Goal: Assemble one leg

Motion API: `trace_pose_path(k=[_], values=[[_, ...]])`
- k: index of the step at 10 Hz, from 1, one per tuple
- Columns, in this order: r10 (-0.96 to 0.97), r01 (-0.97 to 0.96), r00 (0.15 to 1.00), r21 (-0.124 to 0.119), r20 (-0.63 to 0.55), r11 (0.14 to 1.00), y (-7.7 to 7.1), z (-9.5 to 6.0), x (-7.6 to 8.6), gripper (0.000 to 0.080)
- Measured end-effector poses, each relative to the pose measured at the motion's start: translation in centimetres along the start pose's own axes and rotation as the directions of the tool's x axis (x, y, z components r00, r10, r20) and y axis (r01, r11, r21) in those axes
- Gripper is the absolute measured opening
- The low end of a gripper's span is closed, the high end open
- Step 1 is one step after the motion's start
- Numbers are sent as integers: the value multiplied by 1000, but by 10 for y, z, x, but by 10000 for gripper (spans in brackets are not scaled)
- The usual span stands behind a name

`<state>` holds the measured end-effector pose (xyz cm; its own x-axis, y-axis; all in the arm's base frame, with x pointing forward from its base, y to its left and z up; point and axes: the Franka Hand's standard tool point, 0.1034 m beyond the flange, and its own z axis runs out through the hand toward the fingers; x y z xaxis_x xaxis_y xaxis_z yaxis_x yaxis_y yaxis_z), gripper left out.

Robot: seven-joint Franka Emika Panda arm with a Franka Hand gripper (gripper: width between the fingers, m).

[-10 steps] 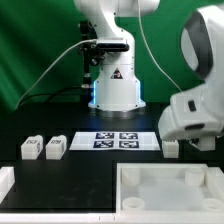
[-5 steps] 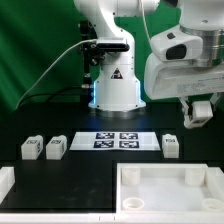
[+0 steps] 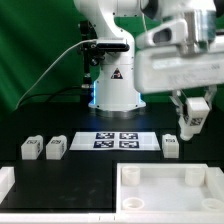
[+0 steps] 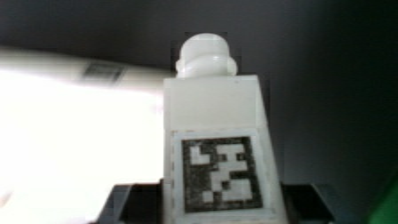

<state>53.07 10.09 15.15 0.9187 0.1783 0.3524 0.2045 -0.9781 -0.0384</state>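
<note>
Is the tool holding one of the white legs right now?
Yes, the wrist view shows a tagged white leg clamped upright between the dark fingers of the tool.

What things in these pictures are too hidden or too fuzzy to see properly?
1. Exterior view: the end effector is blurred, so what it holds is unclear there.
2. Wrist view: the small white plastic leg stands in the middle of the picture and hides part of the black table; the background is blurred.
3. Exterior view: the large flat white rimmed tray is cut off by the picture's edge.
</note>
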Motion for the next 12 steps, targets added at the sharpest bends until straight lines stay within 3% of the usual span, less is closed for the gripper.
trace_pose_path(k=[1,2,3,4,7,9,12], values=[[17,-17,999,-7,-40,1000,7,-5,10,294],[11,-16,983,-26,-183,1000,12,-12,23,294],[5,-18,958,-42,-288,999,15,-7,13,294],[9,-20,965,-39,-263,999,15,3,1,294],[9,-16,977,-33,-215,999,17,10,1,294],[35,-39,976,-14,-216,999,29,29,35,294],[58,-57,971,12,-233,998,14,60,38,294]])
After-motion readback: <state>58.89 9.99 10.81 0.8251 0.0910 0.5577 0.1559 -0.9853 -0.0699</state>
